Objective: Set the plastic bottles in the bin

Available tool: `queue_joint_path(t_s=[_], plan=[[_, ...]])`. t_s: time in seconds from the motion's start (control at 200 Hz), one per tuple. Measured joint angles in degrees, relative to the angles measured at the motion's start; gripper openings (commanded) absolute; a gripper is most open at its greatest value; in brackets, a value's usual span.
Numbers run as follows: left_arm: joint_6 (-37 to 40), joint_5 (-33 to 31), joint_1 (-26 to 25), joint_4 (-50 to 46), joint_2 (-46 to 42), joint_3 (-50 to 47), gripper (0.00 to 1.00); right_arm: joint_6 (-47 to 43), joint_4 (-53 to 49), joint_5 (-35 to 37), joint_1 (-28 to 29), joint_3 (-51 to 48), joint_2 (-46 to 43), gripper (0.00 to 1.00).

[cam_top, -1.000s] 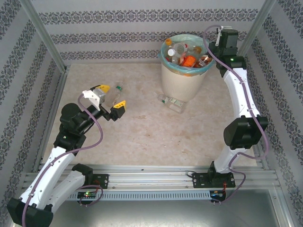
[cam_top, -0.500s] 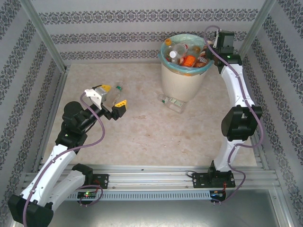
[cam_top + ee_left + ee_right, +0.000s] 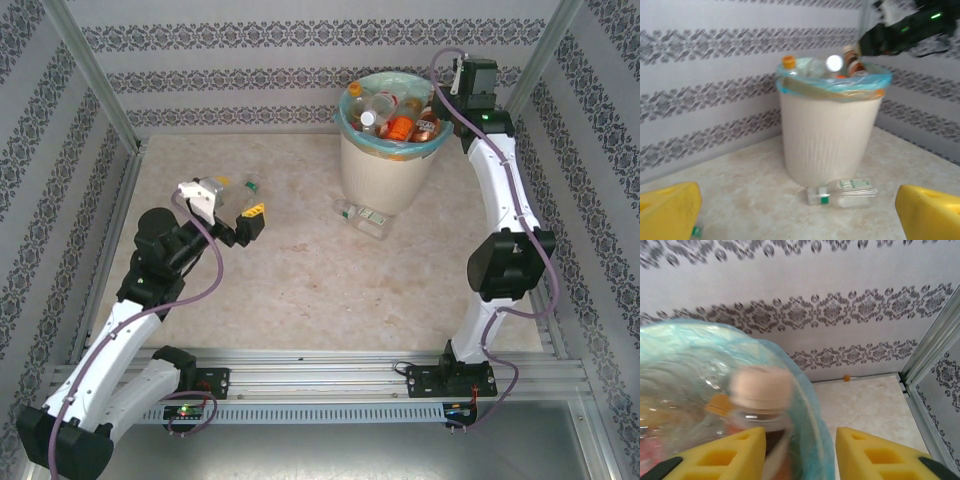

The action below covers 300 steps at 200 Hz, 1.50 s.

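The bin [image 3: 385, 185] is heaped above its rim just under the right gripper [image 3: 800, 440], whose jaws stand parted. The pale-capped bottle [image 3: 762, 390] by one finger may topple off the pile and over the edge. The left gripper [image 3: 800, 210], jaws wide open, faces a fallen bottle [image 3: 842, 192] ahead at the bin's foot. A green-capped bottle [image 3: 245, 190] lies close beside its jaws, unobstructed.

No text, brand or number can be read anywhere. The labels on the plastic bottles [image 3: 400, 128] heaped in the bin [image 3: 385, 178] are too small and blurred to make out. So is the green-marked label of the bottle [image 3: 844, 193] lying on the tabletop beyond the left jaws.
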Motion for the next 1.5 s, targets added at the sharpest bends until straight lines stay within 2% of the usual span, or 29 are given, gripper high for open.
queue_joint_path(t_s=[0.205, 0.34, 0.465, 0.694, 0.924, 1.074, 1.224, 1.284, 1.499], plan=[[-1.1, -9.4, 0.0, -9.8, 7.9, 8.5, 1.00, -0.4, -0.2, 0.3, 1.7, -2.0, -9.4, 0.49], [-2.8, -10.6, 1.1, -14.6, 12.7, 10.7, 0.99, -0.2, 0.5, -0.2, 1.7, -4.9, -14.7, 0.47], [-4.3, -10.6, 4.1, -20.3, 21.3, 16.5, 0.96, 0.3, 1.6, -1.4, 2.9, -10.3, -18.3, 0.46], [-4.5, -7.7, 9.3, -29.5, 39.0, 28.2, 0.93, 0.0, 2.5, -1.6, 13.6, -23.0, -25.4, 0.47], [-1.8, -8.4, 10.5, -34.8, 56.1, 38.3, 0.90, -2.1, 4.2, -0.7, 21.8, -32.0, -36.5, 0.48], [0.2, -9.7, 10.8, -36.5, 61.6, 38.7, 0.88, -3.8, 5.9, 0.7, 24.0, -36.1, -43.3, 0.48], [2.0, -11.0, 11.5, -37.1, 63.8, 39.8, 0.82, -5.2, 6.8, 3.3, 24.6, -38.9, -47.6, 0.49], [2.4, -10.8, 11.5, -37.4, 64.3, 40.3, 0.80, -5.6, 7.1, 3.9, 24.6, -39.6, -48.4, 0.49], [3.8, -11.0, 11.6, -38.0, 66.8, 41.4, 0.82, -6.1, 7.1, 4.7, 24.6, -39.9, -47.9, 0.49]])
